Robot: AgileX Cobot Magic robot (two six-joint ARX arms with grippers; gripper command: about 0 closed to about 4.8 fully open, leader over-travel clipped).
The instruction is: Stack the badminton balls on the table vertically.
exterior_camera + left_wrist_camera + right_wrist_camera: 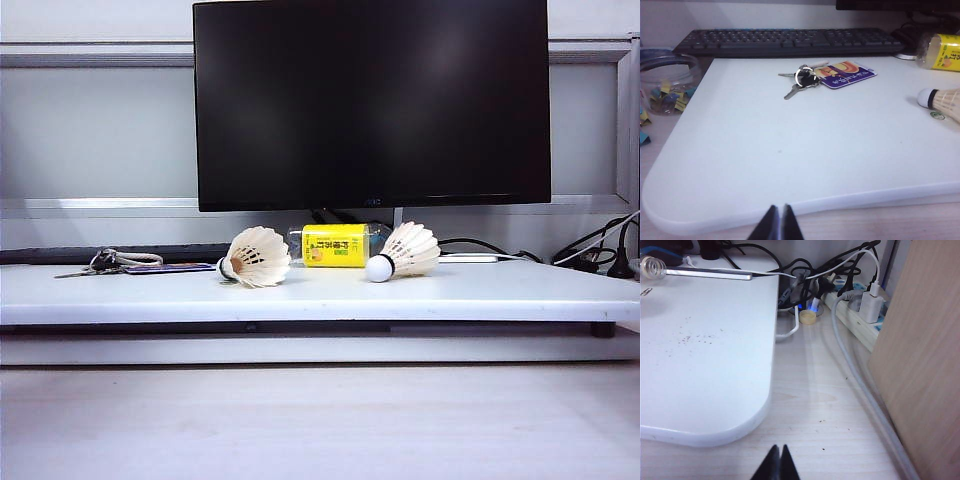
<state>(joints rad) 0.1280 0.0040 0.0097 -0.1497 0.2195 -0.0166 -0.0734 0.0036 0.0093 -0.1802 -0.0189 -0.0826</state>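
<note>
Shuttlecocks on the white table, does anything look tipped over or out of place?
Both shuttlecocks lie on their sides: the left one shows its open skirt, the right one points its cork forward. A yellow-labelled bottle lies flat between them. Left gripper and right gripper are shut, at the table's near corners.

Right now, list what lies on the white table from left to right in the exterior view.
Keys → purple card → left badminton ball → yellow-labelled bottle → right badminton ball → cables. All on the table; neither claw shows in this view.
</note>
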